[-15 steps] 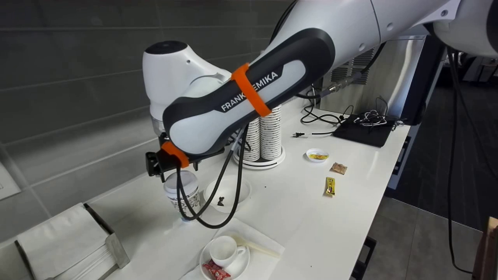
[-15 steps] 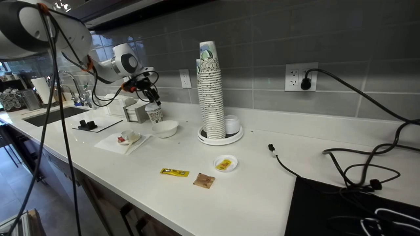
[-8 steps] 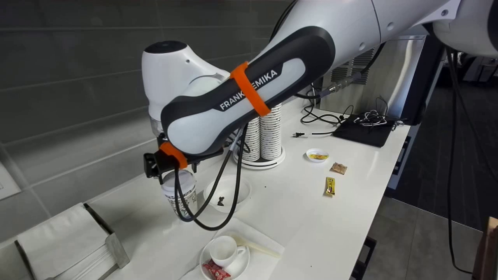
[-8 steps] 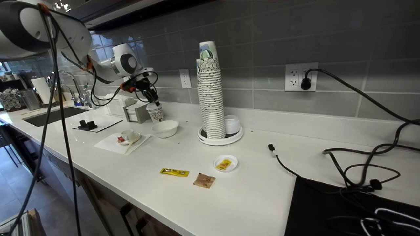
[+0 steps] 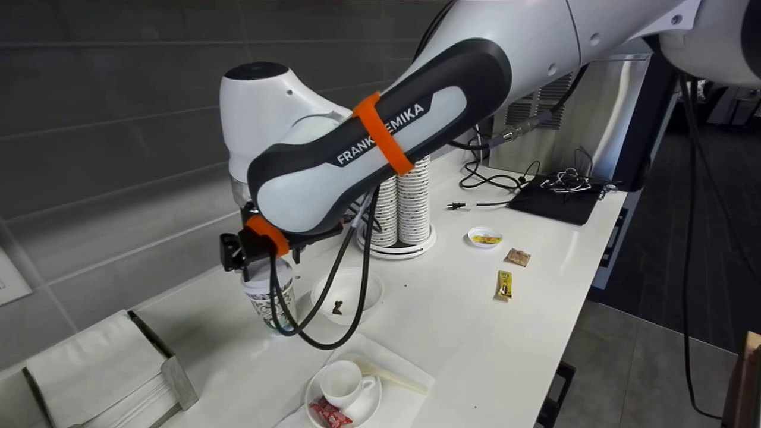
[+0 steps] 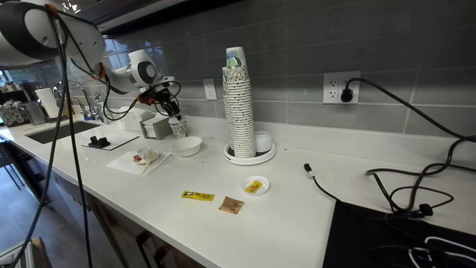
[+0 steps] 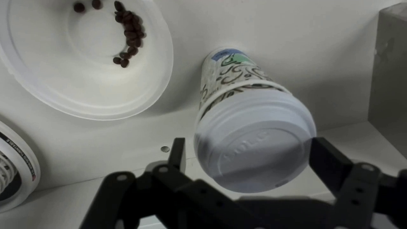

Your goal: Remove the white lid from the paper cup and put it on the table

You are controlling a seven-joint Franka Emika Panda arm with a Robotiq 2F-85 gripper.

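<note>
From afar I held Robotiq gripper (image 7: 248,149), jaws spread, astride white plastic lid (image 7: 259,149). Lid capped scroll-print paper cup (image 7: 233,71) on white countertop (image 6: 290,230). Wrist view: bowl (image 7: 127,90) of coffee beans (image 7: 130,33) sat at lid's ten o'clock.

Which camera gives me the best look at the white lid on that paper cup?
The wrist view. It shows the white lid close up, with its top face and moulded lettering in sight. Both exterior views show it on the paper cup, but small and partly hidden by the gripper, with no readable lettering.
</note>
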